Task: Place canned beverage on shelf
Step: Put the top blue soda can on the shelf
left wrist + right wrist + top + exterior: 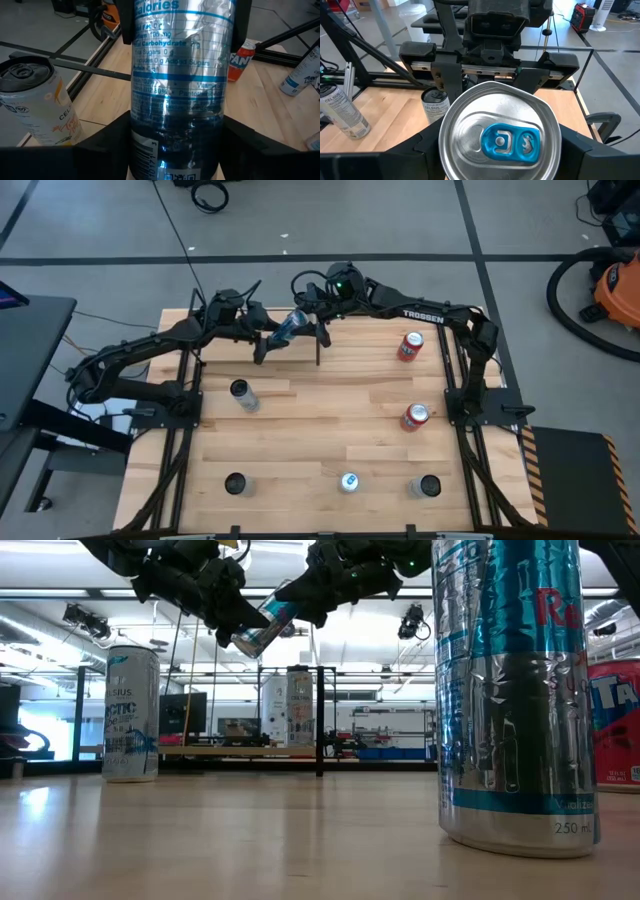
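A silver-and-blue beverage can (290,327) hangs slanted in the air over the table's far middle, held at both ends. My left gripper (272,335) is shut on its bottom end and my right gripper (306,320) on its top end, where the blue tab (511,144) faces the right wrist camera. The shelf (240,750), a pale wood panel on thin black rods, stands below and behind the can in the low view. A can (288,705) stands upright on the shelf. My left gripper pinches the can's body near its bottom end (175,150) between its two fingers (100,150), on opposite sides. It comes from the table's left, slanting a little downward. The can is clear of the table and the shelf, with its bottom end the lower one. My right gripper pinches the can just below its top rim (455,125), one finger (427,145) on each side. It comes from the table's right, slanting slightly down. The can's lid points back toward this wrist, and the can is lifted clear.
Two red cans (410,346) (415,416) stand on the table's right side. A can (243,393) stands left of centre. Three more (235,483) (348,481) (430,486) stand along the near edge. A Celsius can (434,105) stands under the left gripper.
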Controlling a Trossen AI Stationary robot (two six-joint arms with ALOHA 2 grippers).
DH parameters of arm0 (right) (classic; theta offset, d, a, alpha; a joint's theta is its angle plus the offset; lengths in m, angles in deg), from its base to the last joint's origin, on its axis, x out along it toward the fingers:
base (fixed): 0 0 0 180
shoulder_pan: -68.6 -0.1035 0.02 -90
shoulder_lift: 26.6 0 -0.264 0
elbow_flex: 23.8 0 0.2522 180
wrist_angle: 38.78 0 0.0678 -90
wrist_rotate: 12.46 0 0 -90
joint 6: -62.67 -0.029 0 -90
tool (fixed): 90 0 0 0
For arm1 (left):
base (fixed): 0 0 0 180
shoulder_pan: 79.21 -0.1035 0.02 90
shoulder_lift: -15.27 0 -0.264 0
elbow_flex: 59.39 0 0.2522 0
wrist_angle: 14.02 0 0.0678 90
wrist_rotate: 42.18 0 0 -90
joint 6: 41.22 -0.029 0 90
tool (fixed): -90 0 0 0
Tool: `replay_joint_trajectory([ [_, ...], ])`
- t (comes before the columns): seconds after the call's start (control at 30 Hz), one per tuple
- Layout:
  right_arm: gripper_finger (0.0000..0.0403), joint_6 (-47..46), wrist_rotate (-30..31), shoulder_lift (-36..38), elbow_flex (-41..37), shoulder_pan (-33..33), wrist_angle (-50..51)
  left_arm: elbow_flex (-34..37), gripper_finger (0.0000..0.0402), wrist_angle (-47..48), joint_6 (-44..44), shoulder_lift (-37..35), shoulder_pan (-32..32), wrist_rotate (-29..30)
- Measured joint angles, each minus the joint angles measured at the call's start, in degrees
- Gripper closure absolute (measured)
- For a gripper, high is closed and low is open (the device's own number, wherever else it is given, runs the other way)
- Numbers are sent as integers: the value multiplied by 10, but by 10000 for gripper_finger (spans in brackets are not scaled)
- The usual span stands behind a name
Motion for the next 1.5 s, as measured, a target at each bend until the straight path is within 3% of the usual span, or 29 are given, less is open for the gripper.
replay_joint_trajectory([
  [0.37,106,-12,1,16,0,0,0,0,171,-10,-13,0,3,-3],
  [1.03,104,-42,-3,88,0,11,47,8,171,-97,-27,0,4,-5],
  [1.27,104,-39,-6,91,0,11,90,78,171,-133,-12,0,17,-22],
  [1.5,104,-35,-6,91,0,11,97,138,170,-224,15,0,-1,5],
])
